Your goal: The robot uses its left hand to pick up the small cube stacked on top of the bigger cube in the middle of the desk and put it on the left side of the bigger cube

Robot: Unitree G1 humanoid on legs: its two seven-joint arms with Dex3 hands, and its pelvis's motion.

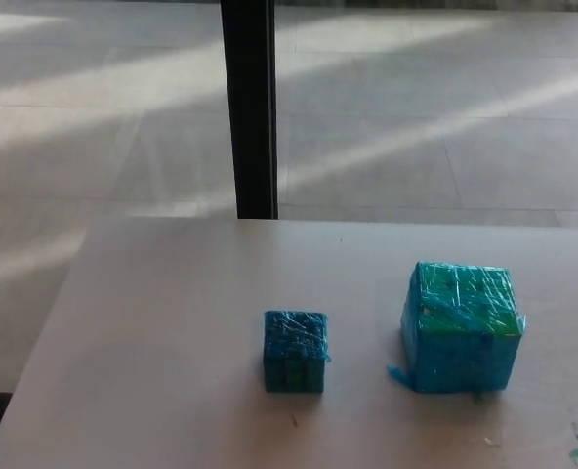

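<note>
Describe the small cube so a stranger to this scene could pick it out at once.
Start at the pale desk in front of the black post. Two blue cubes wrapped in shiny film sit on it, apart. The small cube is the left one, plainly smaller than the bigger cube and lacking its green top.

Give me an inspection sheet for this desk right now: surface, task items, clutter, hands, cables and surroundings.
Surface: pale desk, a few small green marks near its right front corner.
Job's things: small cube stands on the desk, left of the bigger cube, apart from it; both wrapped in blue-green tape.
Clutter: nothing seen.
Hands: left and right both out of view.
Cables: nothing seen.
Surroundings: black upright post behind the desk's far edge; tiled floor with sunlight streaks.
</note>
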